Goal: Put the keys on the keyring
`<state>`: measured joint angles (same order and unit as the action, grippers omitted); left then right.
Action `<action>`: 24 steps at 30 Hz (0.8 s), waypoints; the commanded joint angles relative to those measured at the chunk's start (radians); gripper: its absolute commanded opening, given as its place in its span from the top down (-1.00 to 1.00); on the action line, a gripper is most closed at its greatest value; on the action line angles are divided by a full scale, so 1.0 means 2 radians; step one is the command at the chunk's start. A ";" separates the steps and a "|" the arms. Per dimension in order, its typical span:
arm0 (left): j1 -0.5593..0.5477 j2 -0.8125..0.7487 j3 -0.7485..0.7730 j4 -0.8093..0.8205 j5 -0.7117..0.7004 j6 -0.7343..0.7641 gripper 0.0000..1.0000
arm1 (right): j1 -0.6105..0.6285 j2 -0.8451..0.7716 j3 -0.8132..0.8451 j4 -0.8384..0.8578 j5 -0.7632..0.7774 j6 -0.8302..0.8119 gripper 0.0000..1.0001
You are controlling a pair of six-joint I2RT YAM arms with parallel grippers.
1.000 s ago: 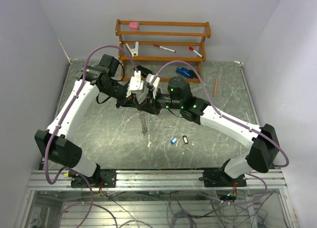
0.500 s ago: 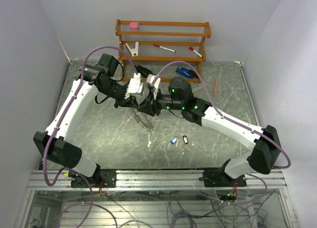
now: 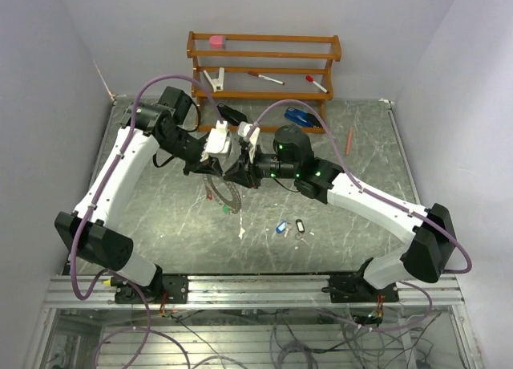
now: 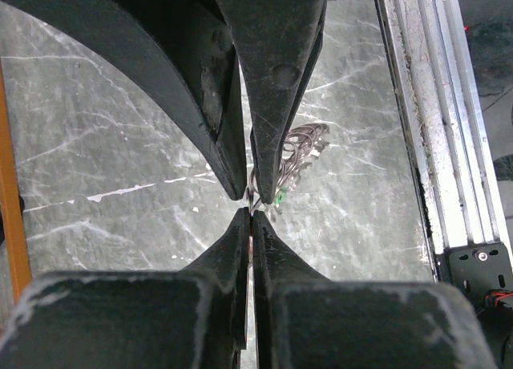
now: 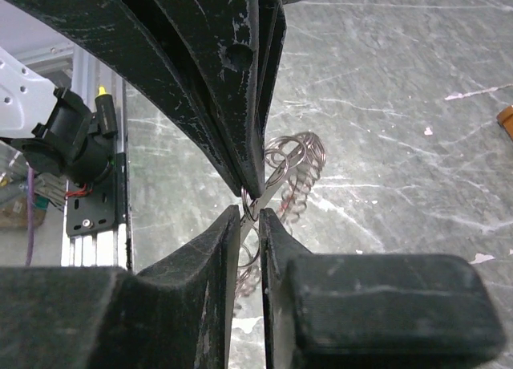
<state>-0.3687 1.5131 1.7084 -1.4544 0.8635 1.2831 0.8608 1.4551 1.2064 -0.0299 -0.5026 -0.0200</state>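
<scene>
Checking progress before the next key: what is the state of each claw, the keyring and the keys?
left claw: shut on the keyring.
right claw: slightly open at the keyring.
keyring: hanging from the left claw.
green-tagged key: hanging at the keyring.
blue-tagged key: loose on the table.
black-tagged key: loose on the table.

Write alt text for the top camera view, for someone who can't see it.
Over a grey marble table, the robot's left hand and right hand meet tip to tip at the large toothed keyring. A blue-tagged key and a black-tagged key lie loose nearer the robot, and a wooden rack stands at the far edge.
</scene>
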 commanded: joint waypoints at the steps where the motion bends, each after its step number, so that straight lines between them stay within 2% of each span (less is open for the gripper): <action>1: -0.003 0.000 0.021 -0.018 0.024 0.012 0.86 | 0.001 -0.007 0.003 0.004 0.002 -0.005 0.66; 12: -0.003 -0.004 0.023 -0.016 0.043 0.005 0.86 | 0.001 0.001 0.004 0.014 -0.004 0.008 0.67; 19: -0.006 -0.015 0.009 -0.004 0.042 -0.008 0.86 | 0.001 0.006 0.005 0.024 -0.005 0.010 0.92; 24: -0.006 -0.027 -0.017 0.028 0.039 -0.033 0.86 | 0.001 0.009 0.005 0.023 -0.012 0.017 1.00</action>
<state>-0.3687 1.5055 1.7023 -1.4479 0.8822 1.2549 0.8612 1.4555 1.2064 -0.0109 -0.5217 0.0010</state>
